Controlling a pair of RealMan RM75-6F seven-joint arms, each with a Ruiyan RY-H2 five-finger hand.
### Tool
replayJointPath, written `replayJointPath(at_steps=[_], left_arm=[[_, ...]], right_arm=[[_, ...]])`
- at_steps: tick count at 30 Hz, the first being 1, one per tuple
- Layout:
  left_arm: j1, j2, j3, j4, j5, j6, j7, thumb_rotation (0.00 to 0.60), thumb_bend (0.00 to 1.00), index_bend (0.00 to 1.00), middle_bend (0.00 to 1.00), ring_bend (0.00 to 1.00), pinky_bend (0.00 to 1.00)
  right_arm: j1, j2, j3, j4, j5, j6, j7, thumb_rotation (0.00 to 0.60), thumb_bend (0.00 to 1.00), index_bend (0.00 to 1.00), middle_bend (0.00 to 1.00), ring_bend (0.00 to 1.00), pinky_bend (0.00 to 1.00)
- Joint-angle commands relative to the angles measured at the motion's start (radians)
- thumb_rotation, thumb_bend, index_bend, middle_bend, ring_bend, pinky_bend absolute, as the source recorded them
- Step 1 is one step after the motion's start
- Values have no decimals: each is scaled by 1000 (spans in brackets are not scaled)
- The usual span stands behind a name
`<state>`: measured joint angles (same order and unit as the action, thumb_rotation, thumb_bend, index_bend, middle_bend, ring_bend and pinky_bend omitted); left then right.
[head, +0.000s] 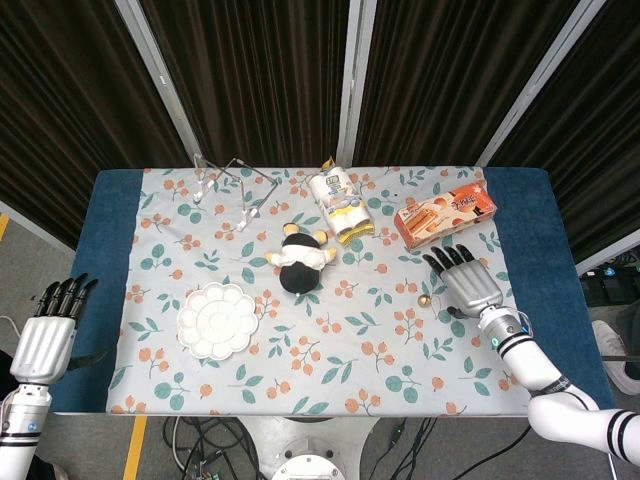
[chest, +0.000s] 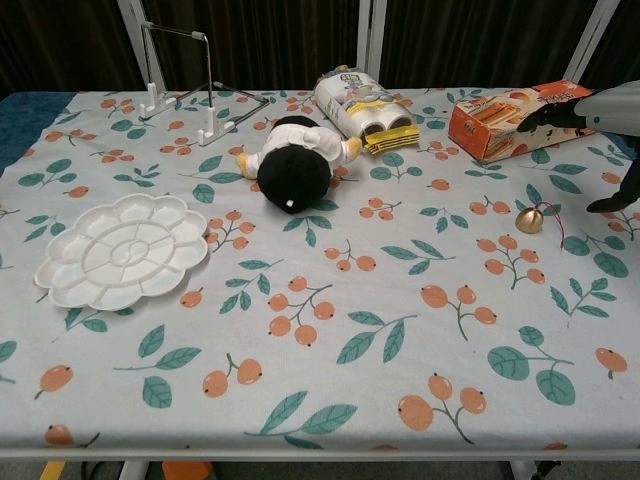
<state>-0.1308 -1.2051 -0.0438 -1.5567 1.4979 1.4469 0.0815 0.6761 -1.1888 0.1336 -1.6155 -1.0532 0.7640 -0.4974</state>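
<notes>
**Head view: right hand spread beside a small bell**

Head view showed the right hand hovering over the right part of the worktop, its fingers apart and holding nothing. A small golden bell lay on the floral cloth just beside the hand, on its left and apart from it. The orange snack box lay near the far edge, beyond the fingertips and not touched.

The left hand hung off the worktop's left edge, fingers likewise apart and empty, well apart from everything on the cloth; the white flower-shaped palette was the thing closest to it.

Near the middle lay a black-and-white plush toy, with a yellow-and-white packet just behind it. A wire stand stood at the far left corner.

In the chest view only the right hand appeared, at the right edge, above and to the right of the bell.
</notes>
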Motion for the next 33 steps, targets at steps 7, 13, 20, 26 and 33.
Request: replayJointPath(at_steps=[7,13,20,26,33], left_arm=[[5,0,2,6,-6,3,-7,600,0,36,0,0,15],[6,-2,4,14,-6,3,-16,600,0,36,0,0,14],[6,-3,5,22,-10,-1,-28,600,0,36,0,0,15],[2,-5,7,22,-7,-7,-38,600,0,36,0,0,14],[3,-1,8,25,-9,-8,-44,600,0,36,0,0,14]], right_arm=[[40,-50,-16,43,7,-12,17,600,123,117,0,0,0],[56,-79,-32,65,14,-10,19,600,134,233,0,0,0],[68,-90,-44,80,26,-3,23,600,138,312,0,0,0],[89,-106,-48,98,38,-20,32,600,142,323,0,0,0],[105,-124,-52,114,35,-21,47,600,157,392,0,0,0]])
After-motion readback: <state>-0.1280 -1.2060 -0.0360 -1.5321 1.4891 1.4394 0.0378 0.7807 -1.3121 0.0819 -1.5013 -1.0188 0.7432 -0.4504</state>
